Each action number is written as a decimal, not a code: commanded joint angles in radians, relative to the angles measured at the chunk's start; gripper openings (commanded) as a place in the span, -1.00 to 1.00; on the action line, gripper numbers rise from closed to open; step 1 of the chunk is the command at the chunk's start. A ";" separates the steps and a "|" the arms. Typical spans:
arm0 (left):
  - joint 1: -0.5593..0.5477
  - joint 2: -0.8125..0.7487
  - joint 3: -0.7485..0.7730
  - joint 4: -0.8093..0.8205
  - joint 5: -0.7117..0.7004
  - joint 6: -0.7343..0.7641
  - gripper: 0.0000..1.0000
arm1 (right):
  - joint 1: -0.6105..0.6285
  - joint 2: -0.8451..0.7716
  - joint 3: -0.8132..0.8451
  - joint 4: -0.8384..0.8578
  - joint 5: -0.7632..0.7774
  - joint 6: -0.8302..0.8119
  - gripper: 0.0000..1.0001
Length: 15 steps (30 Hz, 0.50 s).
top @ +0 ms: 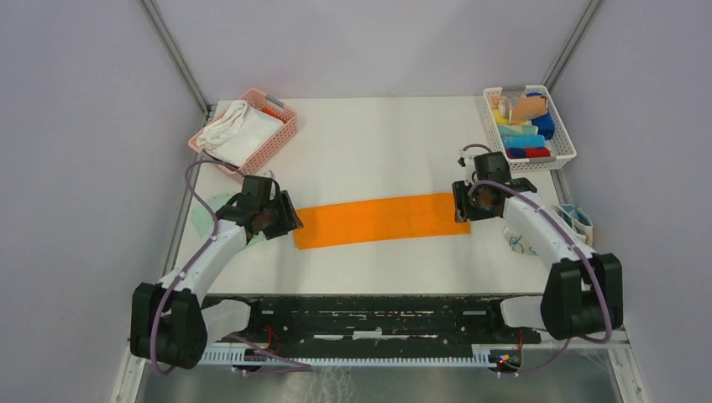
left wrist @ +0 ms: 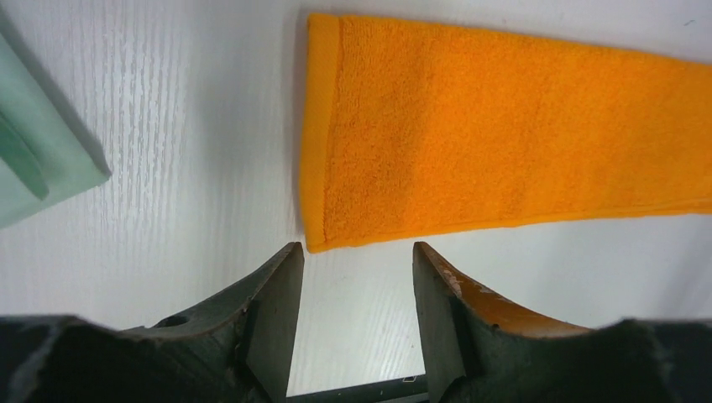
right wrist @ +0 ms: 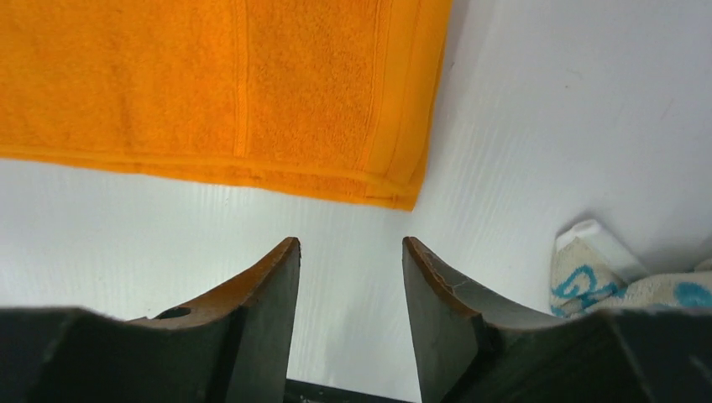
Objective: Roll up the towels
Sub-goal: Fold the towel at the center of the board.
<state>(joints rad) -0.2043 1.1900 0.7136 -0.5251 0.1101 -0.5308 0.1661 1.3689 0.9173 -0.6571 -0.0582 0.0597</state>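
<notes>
An orange towel (top: 382, 220) lies flat on the white table, folded into a long narrow strip (left wrist: 504, 143) running left to right. My left gripper (left wrist: 353, 256) hovers open just off the strip's left end, with only bare table between its fingers. At the right end (right wrist: 252, 92) my right gripper (right wrist: 350, 248) is open too, holding nothing. A mint green towel (left wrist: 34, 159) lies left of the left gripper. Beside the right arm sits a white towel with teal print (right wrist: 588, 281).
A pink mesh basket (top: 267, 143) with a bigger white cloth (top: 239, 130) stands at the back left. A white basket (top: 558, 155) at the back right holds several rolled towels (top: 525, 126). Grey walls close in both sides.
</notes>
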 commanded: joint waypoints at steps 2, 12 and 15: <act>0.001 -0.174 -0.023 -0.033 0.026 -0.093 0.22 | 0.003 -0.165 -0.035 0.010 -0.024 0.120 0.18; -0.007 -0.031 0.070 0.074 0.079 -0.093 0.22 | 0.003 -0.015 0.043 0.147 -0.037 0.229 0.05; -0.007 0.010 0.058 0.102 -0.001 -0.102 0.24 | -0.001 0.036 0.027 0.164 0.001 0.242 0.03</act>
<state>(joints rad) -0.2054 1.1633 0.7387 -0.5041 0.1593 -0.5900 0.1665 1.3605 0.9195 -0.5495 -0.0929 0.2516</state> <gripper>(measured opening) 0.615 0.520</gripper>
